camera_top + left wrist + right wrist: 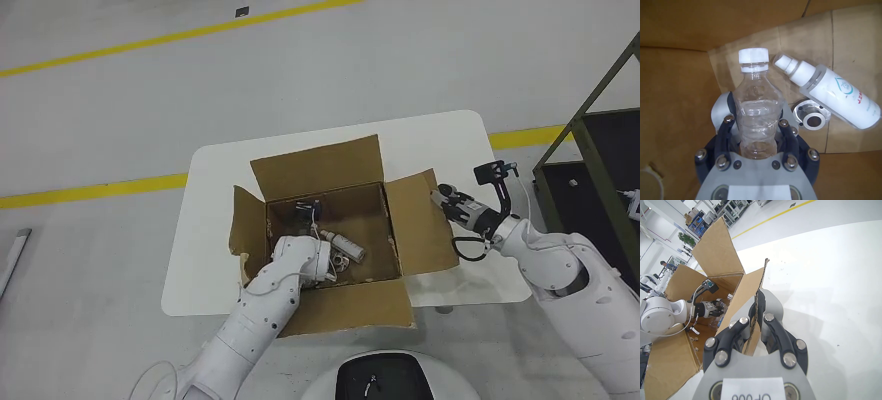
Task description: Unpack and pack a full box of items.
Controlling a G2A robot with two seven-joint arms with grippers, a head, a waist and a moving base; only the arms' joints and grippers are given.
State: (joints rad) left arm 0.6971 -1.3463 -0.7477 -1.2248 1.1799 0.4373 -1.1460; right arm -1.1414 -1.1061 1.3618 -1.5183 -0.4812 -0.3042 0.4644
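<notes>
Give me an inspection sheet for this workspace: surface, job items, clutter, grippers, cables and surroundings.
Surface: white table, with the box standing on it, flaps open.
Job's things: bottle, spray bottle lying against a flange, all inside the box.
Clutter: small scraps on a near part of the box.
Grippers: left gripper shut on the bottle inside the box; right gripper shut on the edge of a side flap.
Cables: white cable along the left wrist; black loop at the right wrist.
Surroundings: yellow floor lines; dark rack beside the table.
</notes>
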